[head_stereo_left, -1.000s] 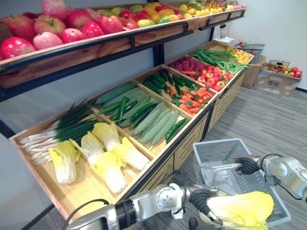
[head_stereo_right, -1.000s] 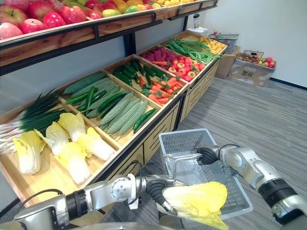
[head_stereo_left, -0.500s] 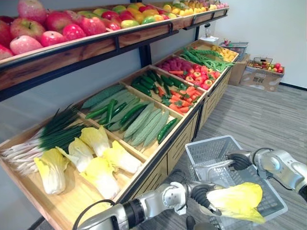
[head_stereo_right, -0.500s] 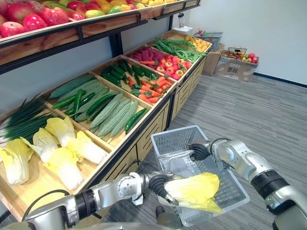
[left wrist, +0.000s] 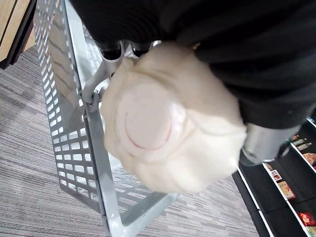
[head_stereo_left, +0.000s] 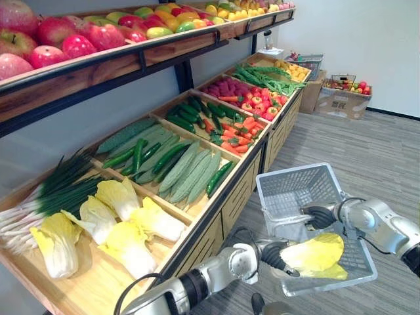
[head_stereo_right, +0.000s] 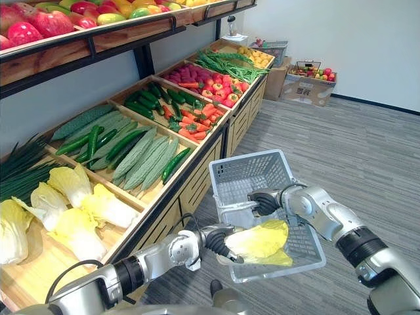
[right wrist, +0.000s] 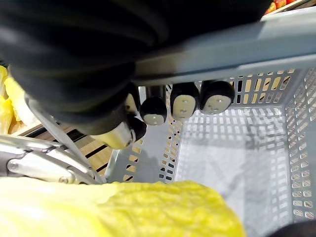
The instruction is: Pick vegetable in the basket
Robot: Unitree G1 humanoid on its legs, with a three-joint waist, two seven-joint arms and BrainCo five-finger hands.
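Grey floor (head_stereo_left: 380, 144), produce shelves (head_stereo_left: 244, 190), basket (head_stereo_left: 295, 190), cabbage (head_stereo_left: 315, 252)

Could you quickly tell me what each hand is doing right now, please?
Left hand: shut on the napa cabbage.
Right hand: shut on the grey basket's handle.

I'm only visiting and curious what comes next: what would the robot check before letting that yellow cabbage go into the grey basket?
1. Left hand gripping the cabbage at its base: ok.
2. Right hand curled round the handle of the basket: ok.
3. Cabbage above the basket's near end: ok.
4. Room on the basket floor: ok, bare where visible.
5. Height left to drop: cannot tell.
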